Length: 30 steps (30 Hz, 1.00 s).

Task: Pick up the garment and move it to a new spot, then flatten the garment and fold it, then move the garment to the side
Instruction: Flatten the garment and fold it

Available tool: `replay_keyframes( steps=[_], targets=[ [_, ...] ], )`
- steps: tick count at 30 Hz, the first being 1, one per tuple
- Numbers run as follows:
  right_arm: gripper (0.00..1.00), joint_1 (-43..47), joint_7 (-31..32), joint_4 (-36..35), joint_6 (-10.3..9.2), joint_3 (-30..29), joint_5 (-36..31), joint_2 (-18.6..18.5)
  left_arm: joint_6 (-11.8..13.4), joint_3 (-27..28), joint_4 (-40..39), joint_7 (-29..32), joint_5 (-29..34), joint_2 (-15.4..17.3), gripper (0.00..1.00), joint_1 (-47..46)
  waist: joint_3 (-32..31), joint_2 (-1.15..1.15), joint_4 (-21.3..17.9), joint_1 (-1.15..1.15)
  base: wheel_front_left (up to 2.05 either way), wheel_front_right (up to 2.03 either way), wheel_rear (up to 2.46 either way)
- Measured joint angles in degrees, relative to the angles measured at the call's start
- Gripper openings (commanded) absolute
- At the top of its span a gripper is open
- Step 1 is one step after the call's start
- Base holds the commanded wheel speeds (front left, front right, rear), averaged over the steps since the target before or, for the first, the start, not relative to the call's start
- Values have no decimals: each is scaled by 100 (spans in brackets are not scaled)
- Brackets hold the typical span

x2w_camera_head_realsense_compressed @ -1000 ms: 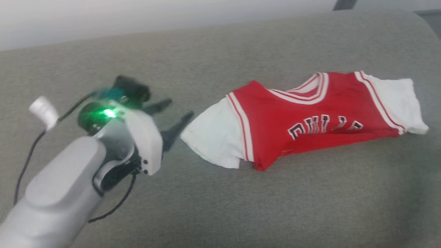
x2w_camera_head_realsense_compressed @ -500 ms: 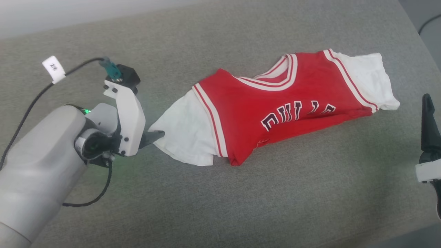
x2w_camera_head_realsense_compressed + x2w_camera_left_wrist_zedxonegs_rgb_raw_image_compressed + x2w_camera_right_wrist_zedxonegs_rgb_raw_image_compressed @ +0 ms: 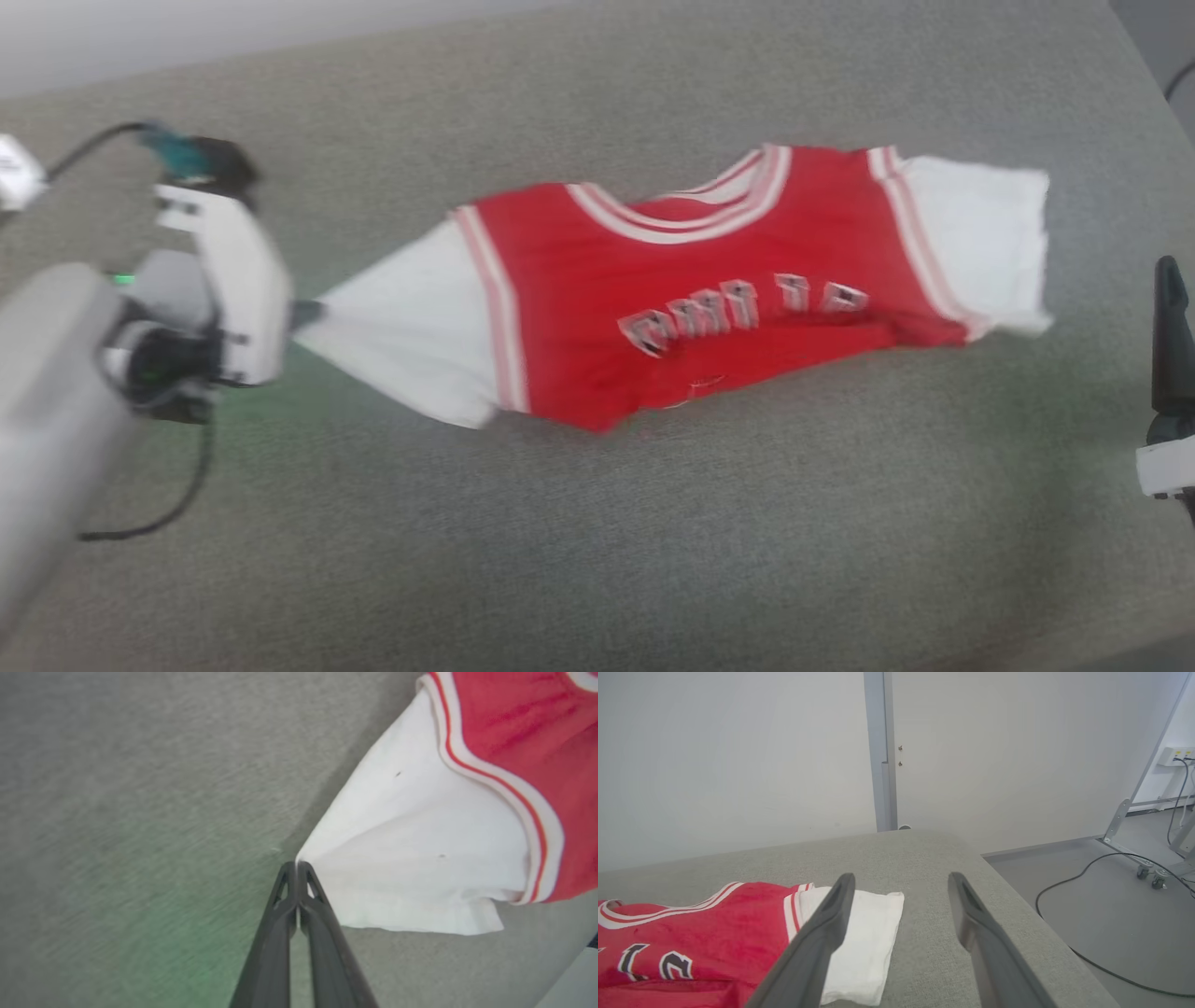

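pinching the outer corner of one white sleeve (image 3: pixel 420 858), the left gripper (image 3: pixel 297 867) had its two dark fingers pressed together, the cloth drawn to a point between the tips. the garment (image 3: pixel 709 271) lay across the middle of the grey padded surface (image 3: pixel 597 560), chest lettering up and collar toward the far edge. the gripped sleeve was stretched taut toward the robot's left, and the other sleeve lay slack at the right end. the red cloth looked bunched below the lettering, so the shirt was not flat. the right gripper (image 3: pixel 901 879) hung with its fingers spread wide and nothing between them, near the free sleeve but apart from it.

this read as the flattening step, a pull on the sleeve to spread the shirt in place, with folding and setting aside left to do. the next move likely called for letting go of that single corner. so small a hold on thin cloth could slip, and the right gripper taking the far sleeve would probably help spread the shirt.
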Motion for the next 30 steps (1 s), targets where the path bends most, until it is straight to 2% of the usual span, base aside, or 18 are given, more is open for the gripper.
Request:
replay_keyframes(
  steps=[5, 9, 10, 11, 12, 13, 15, 19, 23, 26, 30],
  targets=[
    [100, 38, 75, -46, 0, 8, -13, -31, 10, 54, 279, -220, 120, 357, 0, -30, -71, 0, 134, 0, 0, 0, 0],
    [100, 90, 167, -104, 0, 57, -40, -68, 10, 85, 293, -466, 88, 346, 0, 32, -121, 0, 245, 0, 0, 0, 0],
    [100, 94, 202, -124, 0, 73, -40, -88, 10, 98, 286, -581, 88, 314, 12, 57, -133, 0, 281, 0, 0, 0, 0],
    [100, 94, 202, -124, 0, 73, -40, -88, 10, 98, 286, -581, 88, 314, 46, 57, -133, 0, 281, 0, 0, 0, 0],
    [100, 94, 240, -151, 0, 91, -38, -104, 10, 100, 266, -678, 88, 293, 96, 84, -146, 0, 318, 0, 0, 0, 0],
    [100, 94, 290, -164, 0, 123, -38, -129, 9, 76, 219, -749, 93, 283, 100, 131, -159, 0, 358, 0, 0, 0, 0],
    [100, 94, 405, -170, 0, 244, -42, -202, 9, 57, 92, -1072, 113, 257, 100, 266, -189, 0, 445, 0, 0, 0, 0],
    [100, 71, 708, -160, 0, 582, -112, -445, 9, 129, -159, -2157, 293, 189, 100, 510, -244, 0, 657, 0, 0, 0, 0],
    [100, -130, 1250, -87, 1, 1058, -56, -787, 8, 218, -357, -3221, 339, -16, 100, 1003, -290, 0, 927, 0, 0, 0, 0],
    [100, -357, 1725, -5, 1, 1388, 79, -1185, 54, 296, -508, -4029, 424, -186, 100, 1354, -311, 0, 1159, 0, 0, 0, 0],
    [100, -705, 2488, 52, 1, 1845, 423, -1825, 264, 335, -766, -4969, 701, -485, 100, 1811, -306, 0, 1515, 0, 0, 0, 0]
  ],
)
